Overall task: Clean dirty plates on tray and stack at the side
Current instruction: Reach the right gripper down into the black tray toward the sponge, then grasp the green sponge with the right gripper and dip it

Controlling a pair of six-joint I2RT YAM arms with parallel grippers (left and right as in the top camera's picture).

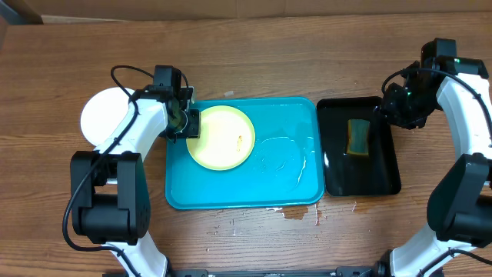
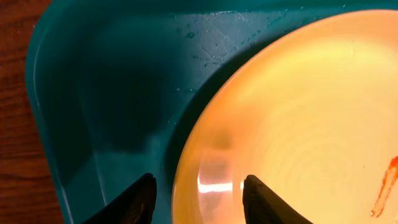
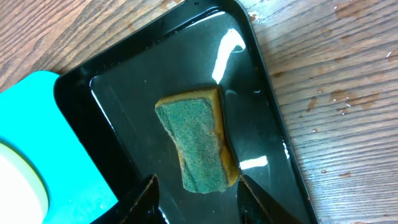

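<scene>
– Turquoise tray [image 1: 307,192] in the middle of the wooden table [image 1: 269,46]. What is on it?
– 1 pale yellow-green plate [image 1: 221,137], lying flat in the tray's left half. There is an orange smear [image 2: 385,186] on its face, and wet streaks [image 1: 288,158] on the bare tray beside it.
– Any other plates?
– 1 white plate [image 1: 104,115] on the wood left of the tray, partly under the left arm.
– The left gripper [image 2: 198,194]?
– Jaws parted at the yellow-green plate's left rim, 1 finger over the tray floor and 1 over the plate, neither pinching.
– And the right gripper [image 3: 198,190]?
– It hangs above the black tray [image 1: 384,181], which sits just right of the turquoise one. Its jaws are parted above and just right of the green-and-yellow sponge [image 3: 199,140] lying there, not closed on it.
</scene>
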